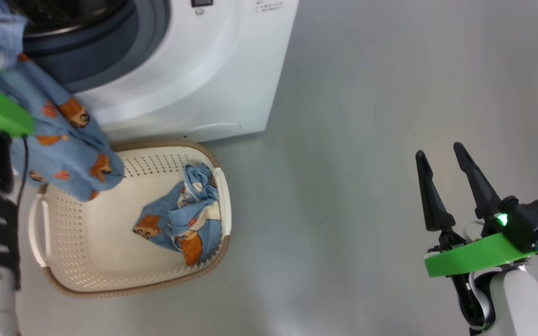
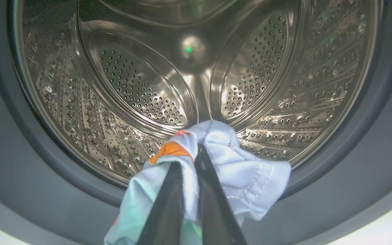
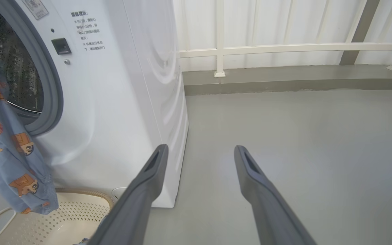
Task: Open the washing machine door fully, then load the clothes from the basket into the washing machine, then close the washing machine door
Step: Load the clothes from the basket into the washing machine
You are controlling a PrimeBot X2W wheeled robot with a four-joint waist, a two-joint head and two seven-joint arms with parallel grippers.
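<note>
loading is the step in hand: left gripper clamps a bear-print garment at the washing machine drum mouth. next, i judge: reach deeper, then release. right gripper gapes wide, idle; another piece lies in the basket.

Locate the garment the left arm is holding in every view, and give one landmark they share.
Head view: the garment hangs at upper left, over the basket.
Left wrist view: the garment sits bottom centre, pinched in the left tool, in front of the drum.
Right wrist view: the garment hangs along the left edge.
Shared landmark: the grey door seal.
</note>
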